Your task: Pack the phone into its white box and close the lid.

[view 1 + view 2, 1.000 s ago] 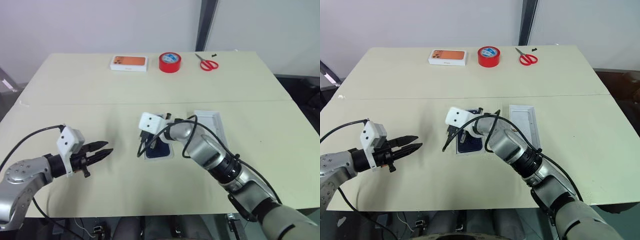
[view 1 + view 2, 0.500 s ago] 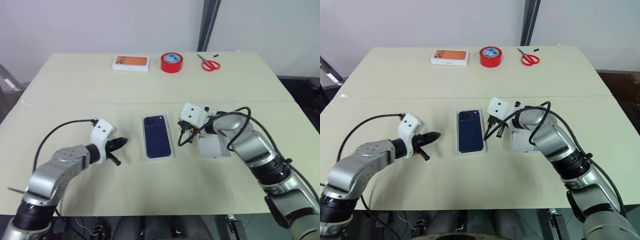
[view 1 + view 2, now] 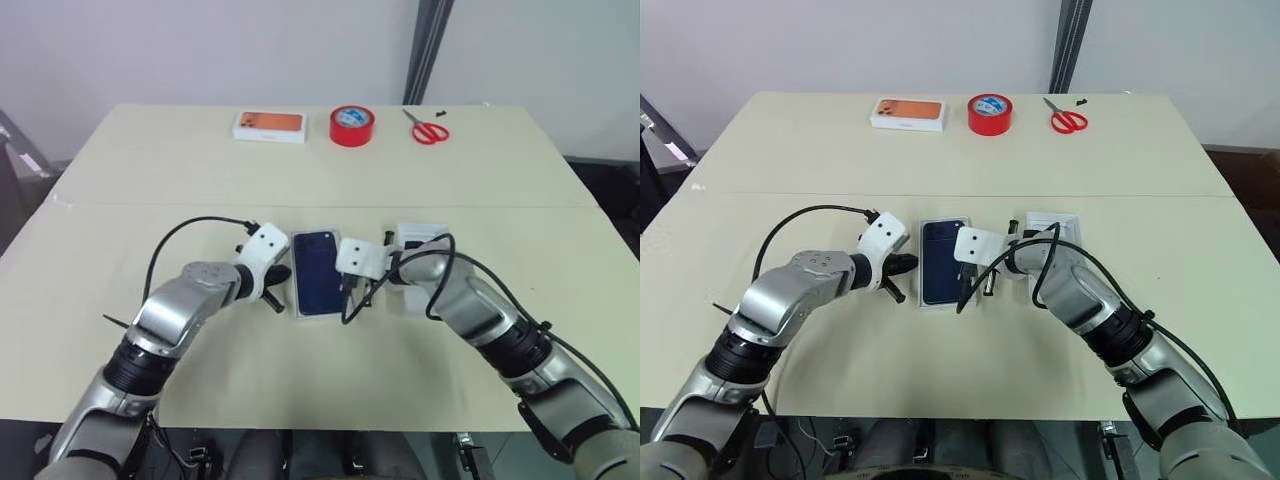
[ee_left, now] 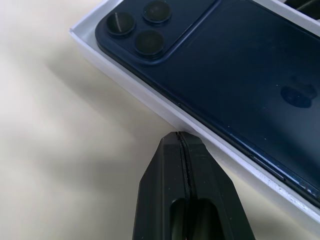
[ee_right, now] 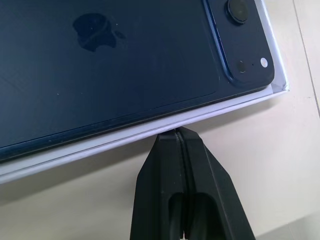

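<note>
Left arm was reached in from the left, elbow bent, left gripper (image 3: 277,291) angled down toward the left long wall of the white box (image 4: 150,107); jaws were pressed together, nothing held, tips seen right at that wall in the left wrist view. The white box was lying at mid worktop (image 3: 180,170) with the phone (image 3: 319,271) seated inside it, back up, camera block at the far end. Right arm was brought in from the right, forearm crossing low over the worktop, right gripper (image 3: 358,293) at the box's right long wall; jaws together, empty, tips against the wall edge in the right wrist view. The lid (image 3: 420,237) was lying just right of the box, partly behind the right arm.
</note>
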